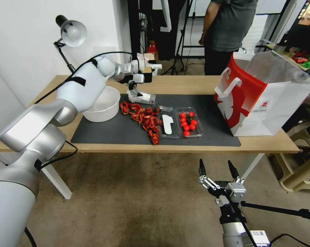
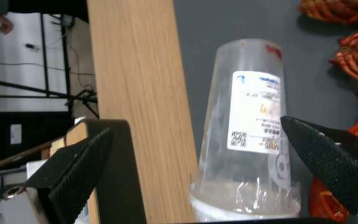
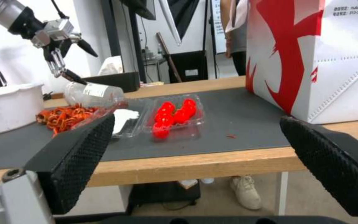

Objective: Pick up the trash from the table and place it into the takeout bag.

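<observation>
One piece of trash, a clear plastic cup (image 1: 145, 97) with a white label, lies on its side at the back of the table's (image 1: 185, 84) dark mat. My left gripper (image 1: 134, 90) hangs over it, open, a finger on either side of the cup (image 2: 245, 130) in the left wrist view. The red-and-white takeout bag (image 1: 257, 99) stands open at the table's right end. My right gripper (image 1: 215, 166) is open and holds nothing, a little above table height in front of the table, facing the bag (image 3: 311, 56).
A white bowl (image 1: 101, 104) sits left of the cup. A heap of red shells (image 1: 144, 120) and an open clear tray of small tomatoes (image 1: 188, 123) lie mid-mat. A desk lamp (image 1: 71, 32) stands back left. A beige stool (image 1: 305, 164) is right of the table.
</observation>
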